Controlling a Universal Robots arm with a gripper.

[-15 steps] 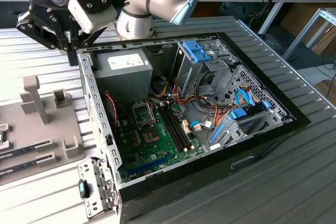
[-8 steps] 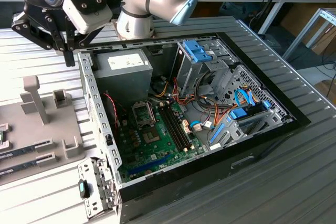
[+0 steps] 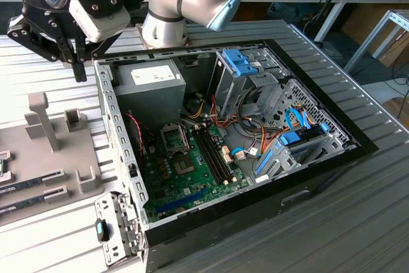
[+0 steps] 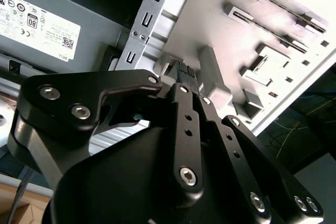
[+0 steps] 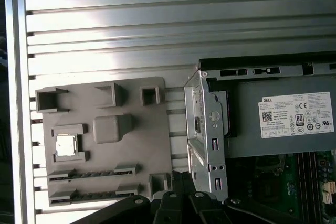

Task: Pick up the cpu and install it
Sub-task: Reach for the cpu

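Note:
The cpu point(image 5: 65, 144), a small silver-grey square chip, lies flat in a recess of the grey fixture plate point(image 5: 139, 145) beside the computer case. In the exterior view my gripper point(image 3: 80, 76) hangs over the table just outside the case's back corner, above the far end of the fixture plate point(image 3: 38, 164). Its black fingers point(image 5: 181, 179) are closed together with nothing between them, and the cpu is well apart from them. In the second wrist view the fingertips point(image 4: 181, 71) meet over a grey post of the plate. The empty socket point(image 3: 174, 137) sits on the green motherboard inside the case.
The open computer case point(image 3: 307, 177) holds a grey power-supply box point(image 3: 150, 84), memory slots point(image 3: 211, 151), blue drive clips and cables. Its metal side rail point(image 5: 207, 129) stands between plate and board. Memory sticks point(image 3: 32, 193) and upright posts point(image 3: 39, 119) sit on the fixture. Ribbed aluminium table all round.

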